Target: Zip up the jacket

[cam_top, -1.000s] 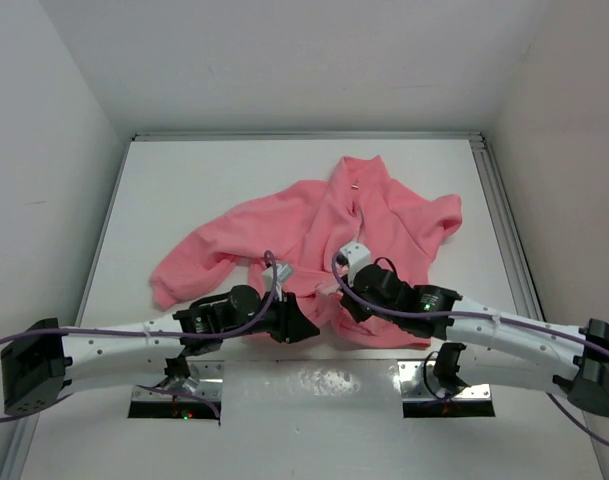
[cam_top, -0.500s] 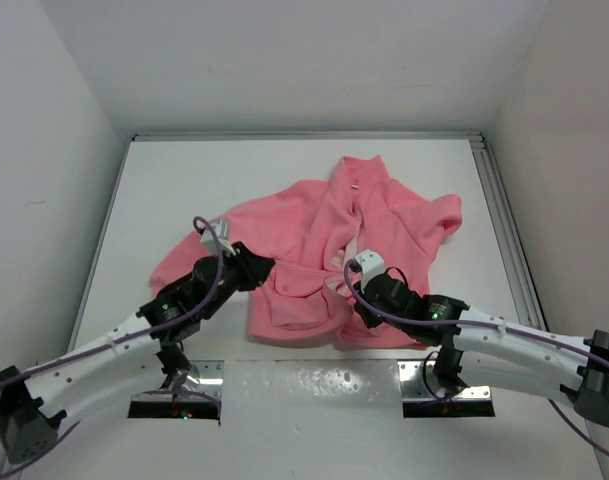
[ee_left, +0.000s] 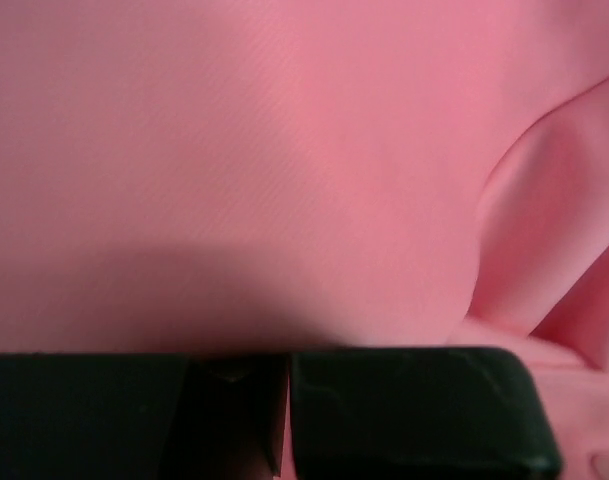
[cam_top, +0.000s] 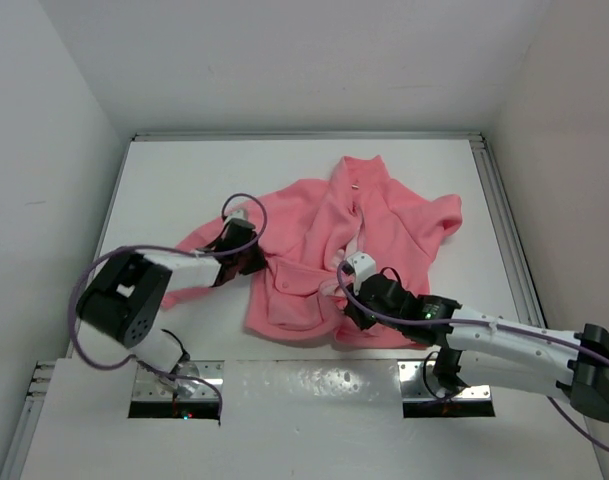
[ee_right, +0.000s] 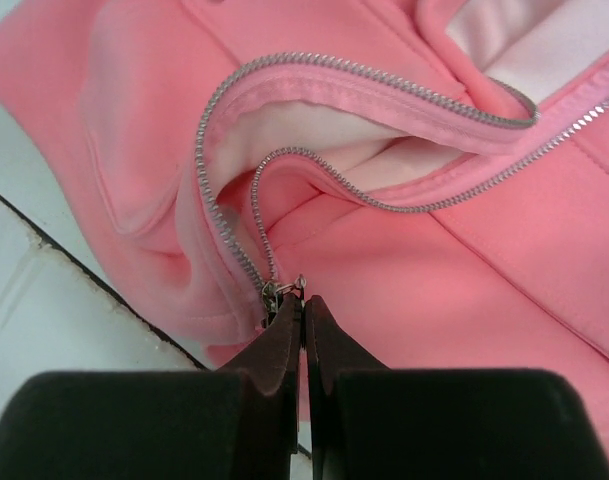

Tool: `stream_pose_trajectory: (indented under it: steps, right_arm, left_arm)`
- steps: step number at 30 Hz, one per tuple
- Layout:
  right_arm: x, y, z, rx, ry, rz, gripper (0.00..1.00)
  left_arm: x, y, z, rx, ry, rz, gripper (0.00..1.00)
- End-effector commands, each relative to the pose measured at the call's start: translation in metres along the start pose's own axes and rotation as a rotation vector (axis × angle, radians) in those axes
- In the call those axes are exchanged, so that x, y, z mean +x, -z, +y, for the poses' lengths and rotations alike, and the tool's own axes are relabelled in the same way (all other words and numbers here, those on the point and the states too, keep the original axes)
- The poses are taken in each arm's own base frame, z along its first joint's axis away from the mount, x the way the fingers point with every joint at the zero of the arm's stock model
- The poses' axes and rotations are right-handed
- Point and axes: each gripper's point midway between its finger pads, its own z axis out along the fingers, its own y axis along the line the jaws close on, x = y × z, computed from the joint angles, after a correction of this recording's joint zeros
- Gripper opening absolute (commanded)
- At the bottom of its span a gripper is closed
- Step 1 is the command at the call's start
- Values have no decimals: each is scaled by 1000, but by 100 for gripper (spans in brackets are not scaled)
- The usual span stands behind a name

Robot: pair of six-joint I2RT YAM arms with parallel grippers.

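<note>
Right gripper (ee_right: 302, 303): fingers pressed together, pinching the zipper pull (ee_right: 286, 290) at the hem. Left gripper (ee_left: 287, 380): clamped together against fleece; whether it holds cloth is unclear. Jacket (cam_top: 404, 215) lies rumpled on the table (cam_top: 164, 180), collar far. Teeth (ee_right: 384, 75) are buckled, so tension the hem first, then draw the pull straight.

No legible text — none anywhere

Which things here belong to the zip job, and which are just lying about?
Job:
- jacket
- zipper, open
- pull
- right gripper, shut on pull
- left gripper, shut, against jacket

Not the job:
- table
- arm cables
- no loose items seen
</note>
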Motion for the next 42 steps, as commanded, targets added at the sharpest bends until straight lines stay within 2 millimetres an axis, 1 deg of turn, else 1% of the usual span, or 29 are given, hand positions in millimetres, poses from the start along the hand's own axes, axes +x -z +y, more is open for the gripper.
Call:
stream_pose_trajectory:
  steps: [1, 2, 3, 4, 5, 6, 7, 8, 9, 11, 12, 14, 15, 16, 17, 18, 19, 20, 21, 22, 23, 24, 26, 27, 28, 29, 31, 36, 42]
  right_arm:
    - [-9, -9, 13, -46, -17, -40, 0]
    - [-9, -14, 13, -41, -22, -39, 0]
    - [-11, -17, 15, -39, -38, -43, 0]
    - [-14, -24, 17, -32, -49, -46, 0]
    - [-17, -27, 19, -31, -73, -48, 0]
    - [-26, -29, 24, -36, -90, -62, 0]
    - [-33, -33, 27, -37, -115, -80, 0]
    - [-34, -41, 31, -39, -143, -76, 0]
    - [-43, -43, 37, -47, -165, -91, 0]
    - [-51, -51, 39, -23, -214, -100, 0]
    - [-53, -53, 39, -13, -228, -101, 0]
    - [-53, -60, 36, 20, -253, -99, 0]
    - [-52, -61, 35, 28, -259, -97, 0]
    - [-51, -63, 34, 35, -278, -98, 0]
    - [-48, -64, 32, 41, -284, -95, 0]
    - [-48, -65, 32, 39, -288, -100, 0]
    - [-48, -65, 33, 37, -296, -102, 0]
    - [-46, -65, 34, 30, -295, -97, 0]
    - [-45, -65, 34, 28, -296, -97, 0]
    - [-45, -64, 32, 32, -293, -99, 0]
    - [-44, -63, 31, 35, -283, -99, 0]
    - [-43, -63, 30, 40, -278, -98, 0]
    - [-46, -57, 27, 45, -274, -111, 0]
    - [-45, -55, 26, 46, -268, -111, 0]
    - [-50, -51, 26, 44, -269, -126, 0]
    - [-52, -48, 25, 49, -269, -133, 0]
    - [-54, -43, 23, 51, -267, -139, 0]
    - [-49, -35, 18, 68, -272, -124, 0]
    - [-44, -32, 18, 59, -288, -121, 0]
  left_arm:
    - [-49, -22, -55, 141, -31, -80, 1]
    - [-50, -31, -60, 140, -39, -65, 1]
    - [-40, -53, -55, 115, -62, -13, 2]
    - [-61, -60, -81, 148, -76, -20, 2]
    - [-51, -83, -76, 121, -101, 31, 2]
    - [-83, -90, -106, 164, -107, -22, 2]
    - [-77, -109, -101, 128, -115, 16, 2]
    - [-85, -116, -109, 130, -133, 12, 3]
    - [-125, -116, -144, 179, -139, -56, 5]
    - [-127, -119, -147, 152, -174, -12, 10]
    - [-138, -111, -157, 175, -178, -35, 17]
    - [-161, -75, -170, 211, -162, -120, 25]
    - [-137, -70, -146, 183, -153, -91, 31]
    - [-161, -29, -164, 275, -131, -205, 32]
    - [-153, -14, -161, 298, -98, -215, 32]
    - [-114, -13, -126, 254, -84, -162, 32]
    - [-125, 21, -132, 309, -62, -249, 32]
    - [-104, 33, -134, 338, -54, -235, 32]
    - [-68, 33, -111, 307, -63, -186, 27]
    - [-58, 55, -116, 346, -73, -205, 25]
    - [-29, 65, -124, 356, -106, -183, 22]
    - [-6, 67, -112, 333, -117, -155, 21]
    - [25, 90, -121, 401, -102, -107, 19]
    - [44, 89, -106, 392, -87, -73, 19]
    - [47, 102, -115, 469, -53, -78, 20]
    - [63, 100, -105, 474, -5, -38, 26]
    - [67, 114, -117, 579, 73, -31, 33]
    - [78, 118, -122, 665, 134, 11, 47]
    - [87, 123, -140, 775, 150, 58, 53]
